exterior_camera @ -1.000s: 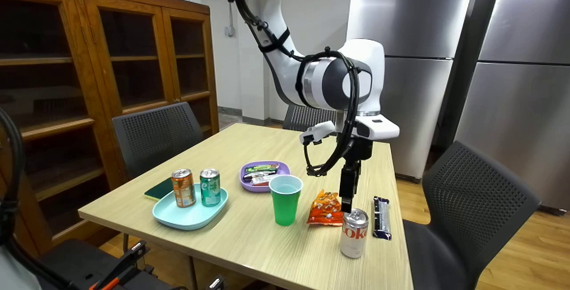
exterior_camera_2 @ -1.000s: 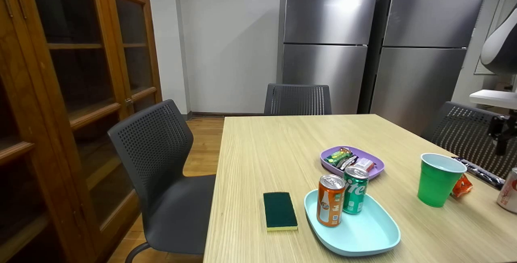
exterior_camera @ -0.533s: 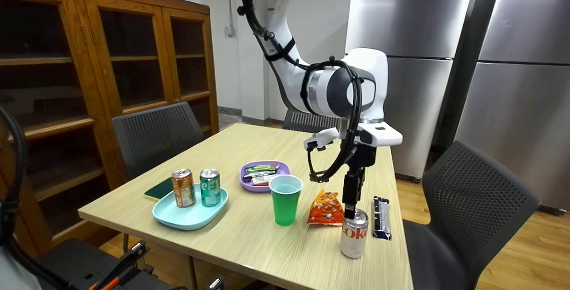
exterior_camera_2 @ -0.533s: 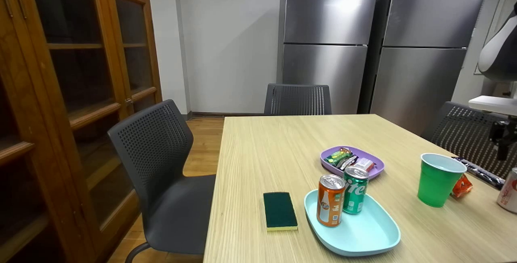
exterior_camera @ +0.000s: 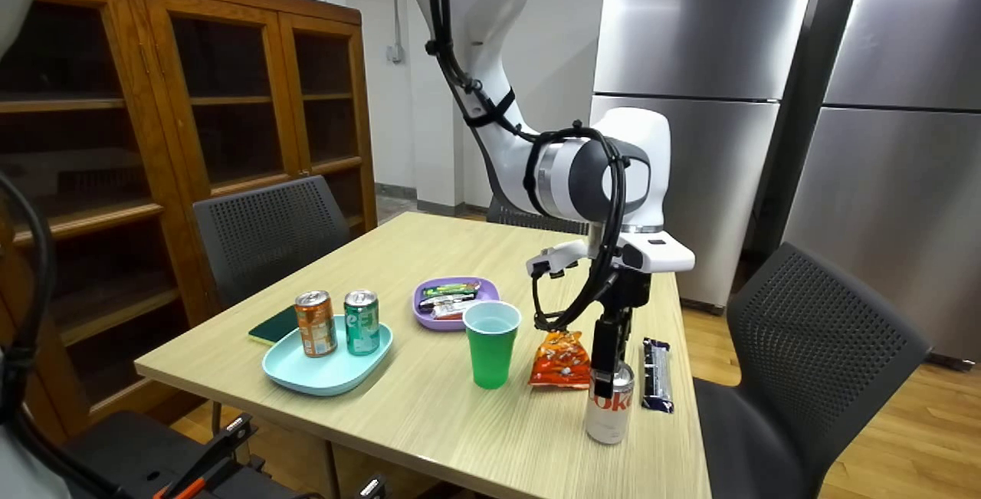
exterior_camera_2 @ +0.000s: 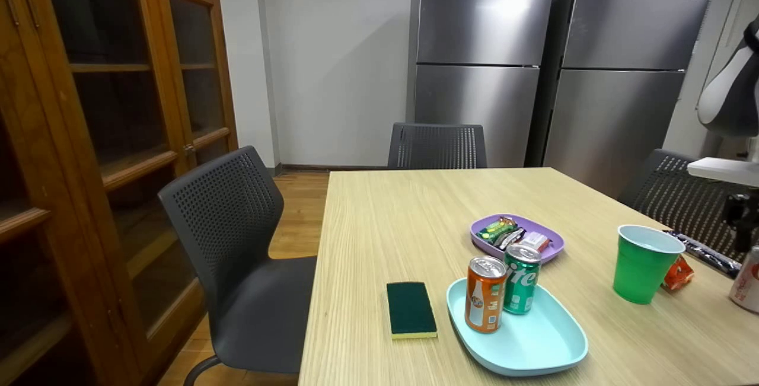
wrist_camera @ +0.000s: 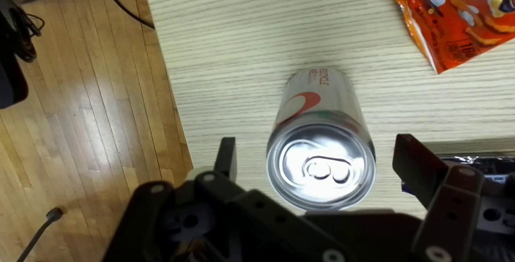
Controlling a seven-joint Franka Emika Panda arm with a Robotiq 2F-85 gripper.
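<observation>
As the jaws are lowered further to an upright Coke can on the table in both exterior views, it is framed in the wrist view between widely parted, empty jaws, seemingly brought within grasp.

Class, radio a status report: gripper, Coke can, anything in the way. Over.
Gripper open, straddling Coke can, gaps both sides. Can upright on table. Wrapped bar close by; nothing visible between jaws and can.
</observation>
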